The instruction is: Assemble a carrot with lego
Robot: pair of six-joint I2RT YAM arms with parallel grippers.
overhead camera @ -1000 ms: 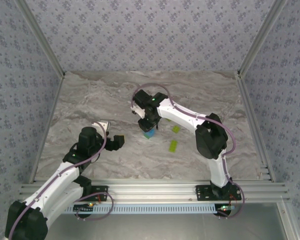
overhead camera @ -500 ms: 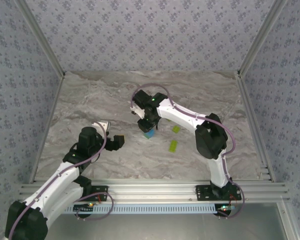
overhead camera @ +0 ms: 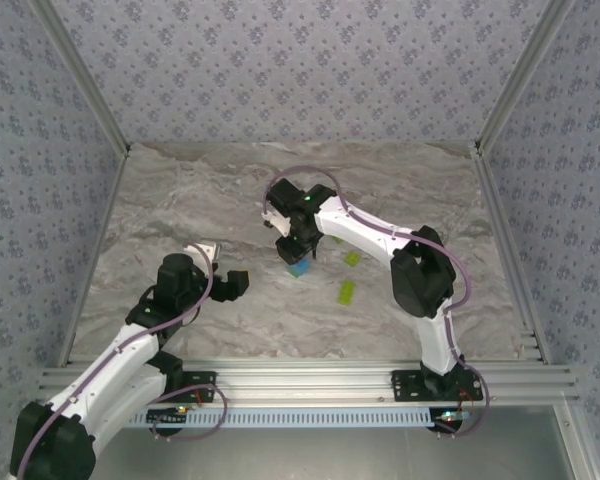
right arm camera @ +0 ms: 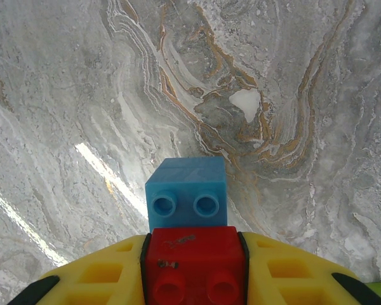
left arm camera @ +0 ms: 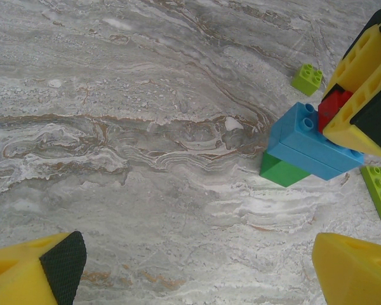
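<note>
Now: right fingers (right arm camera: 95,276) clamp red brick (right arm camera: 193,260); mark on it illegible.

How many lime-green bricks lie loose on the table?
2. A small brick lies right of the blue bricks; a longer brick lies nearer the right arm's base. Others may hide under that arm.

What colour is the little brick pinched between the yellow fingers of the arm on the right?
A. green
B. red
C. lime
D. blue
B: in the right wrist view the right gripper is shut on the red brick, which sits between its two yellow fingers, while the blue brick lies just beyond their tips, outside the grip.
</note>
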